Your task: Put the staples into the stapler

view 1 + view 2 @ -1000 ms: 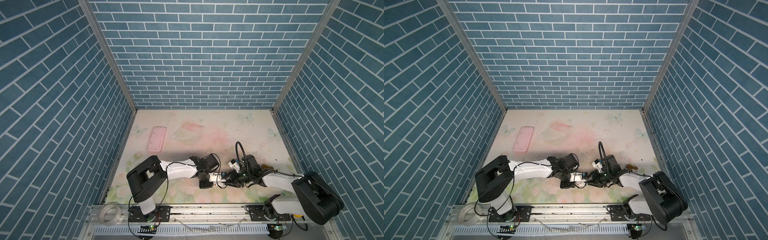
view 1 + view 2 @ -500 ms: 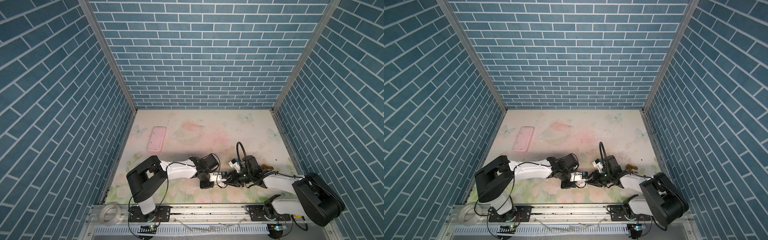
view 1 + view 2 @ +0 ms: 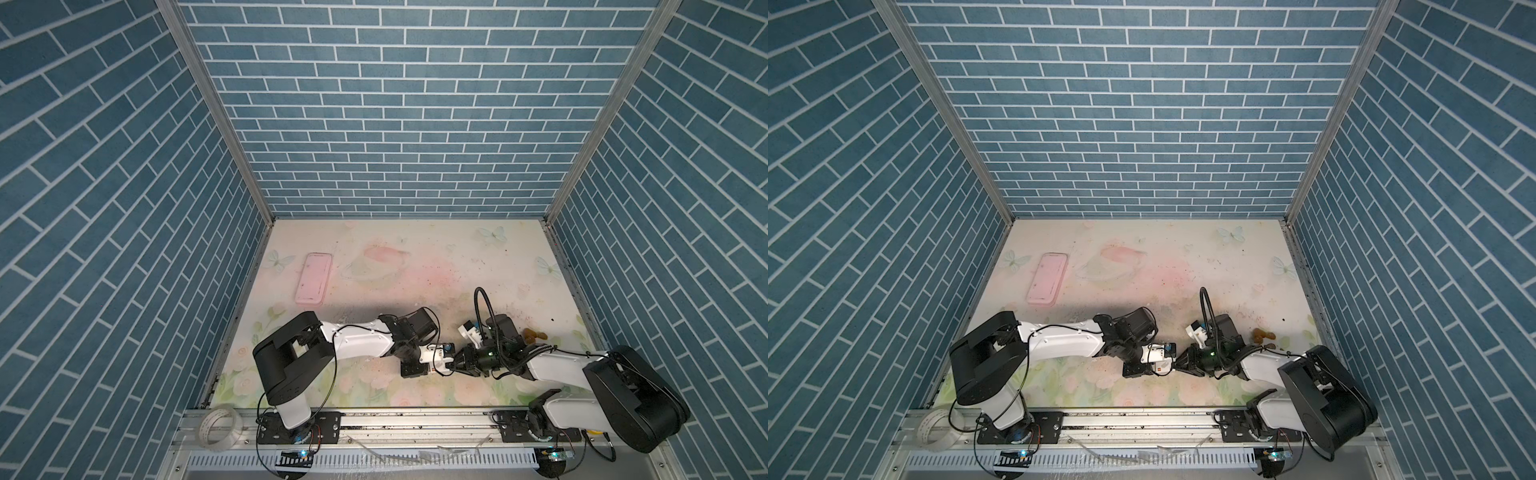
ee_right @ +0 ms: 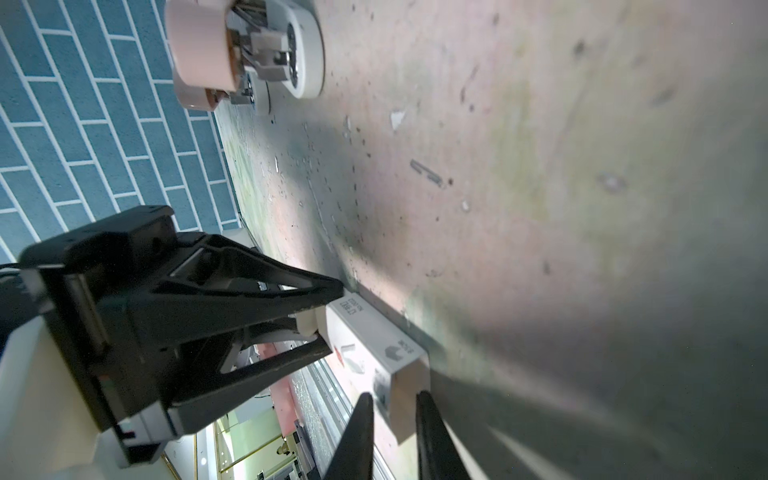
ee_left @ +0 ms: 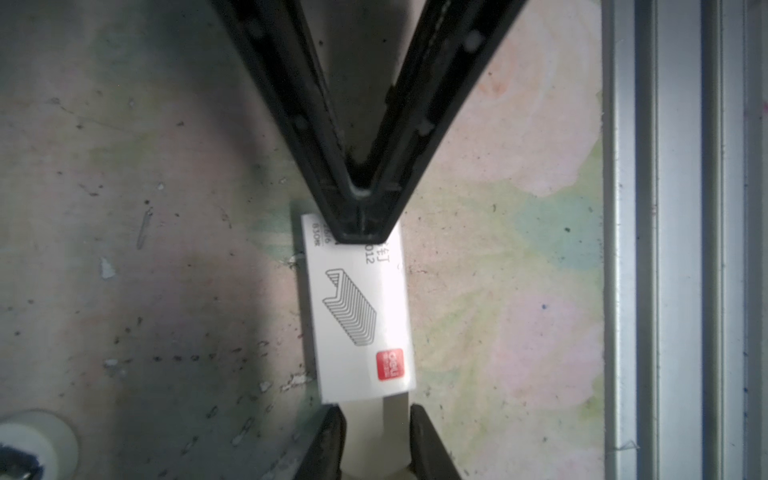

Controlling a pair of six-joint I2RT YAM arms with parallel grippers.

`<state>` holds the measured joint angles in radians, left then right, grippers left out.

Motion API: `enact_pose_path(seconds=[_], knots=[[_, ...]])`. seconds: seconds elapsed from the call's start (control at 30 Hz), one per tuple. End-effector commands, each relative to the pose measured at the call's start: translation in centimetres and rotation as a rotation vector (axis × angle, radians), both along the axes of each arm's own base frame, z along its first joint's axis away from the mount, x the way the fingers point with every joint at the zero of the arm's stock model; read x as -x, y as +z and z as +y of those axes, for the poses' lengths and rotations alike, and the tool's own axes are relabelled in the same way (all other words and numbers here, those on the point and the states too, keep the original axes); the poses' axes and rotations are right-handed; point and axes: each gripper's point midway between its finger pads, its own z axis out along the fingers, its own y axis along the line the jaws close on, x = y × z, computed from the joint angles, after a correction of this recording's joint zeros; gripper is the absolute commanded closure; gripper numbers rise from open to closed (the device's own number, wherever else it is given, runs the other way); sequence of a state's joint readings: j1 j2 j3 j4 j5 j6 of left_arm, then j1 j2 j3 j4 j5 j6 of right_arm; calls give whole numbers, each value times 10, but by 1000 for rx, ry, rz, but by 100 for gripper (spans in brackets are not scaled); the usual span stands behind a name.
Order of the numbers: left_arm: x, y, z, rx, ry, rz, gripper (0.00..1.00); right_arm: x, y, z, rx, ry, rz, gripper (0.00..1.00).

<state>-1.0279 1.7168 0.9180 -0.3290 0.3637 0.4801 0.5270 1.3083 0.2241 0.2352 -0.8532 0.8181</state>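
Observation:
Low over the mat's front, both grippers meet at a small staple box. My left gripper point(image 5: 376, 409) point(image 3: 430, 369) is shut on the cream card tray point(image 5: 376, 432) that sticks out of the white sleeve point(image 5: 361, 316) with a red square mark. At the sleeve's point(image 4: 374, 332) far end, my right gripper point(image 4: 392, 399) point(image 3: 454, 365) has its fingers part open, closing on it. A short grey strip of staples point(image 4: 426, 173) lies loose on the mat. A flat pink case point(image 3: 313, 279) point(image 4: 249, 50) rests far back near the left wall.
A brown lump point(image 3: 534, 334) sits on the mat behind the right arm. A roll of clear tape point(image 3: 220, 430) lies on the aluminium rail point(image 5: 665, 249) along the front edge. Blue brick walls close in three sides. Specks litter the mat.
The right gripper's jaws have narrowed onto the sleeve's end. The left gripper keeps its hold, and neither arm has shifted much.

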Motion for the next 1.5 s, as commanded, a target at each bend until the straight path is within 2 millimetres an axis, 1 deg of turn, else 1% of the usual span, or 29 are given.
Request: enact_pose_path(seconds=[0.0,0.13,0.4,0.63,0.83,1.07,1.47], knots=[[10,-20,19,-82,10,43,73,0,1,0,-16,-7,-5,82],[11,-21,19,-82,10,46,73,0,0,0,-13,-7,-2,86],[9,-19,18,-79,14,38,73,3,-3,-4,-1,-21,-8,89],[9,-17,17,-72,10,38,73,1,-1,-5,-3,-33,-33,93],[9,-15,16,-66,8,36,73,1,-1,-5,-9,-32,-35,93],[9,-15,15,-62,9,38,73,0,-1,-4,-12,-32,-31,88],[8,-15,14,-57,12,37,73,-1,-5,-3,-7,-30,-20,88]])
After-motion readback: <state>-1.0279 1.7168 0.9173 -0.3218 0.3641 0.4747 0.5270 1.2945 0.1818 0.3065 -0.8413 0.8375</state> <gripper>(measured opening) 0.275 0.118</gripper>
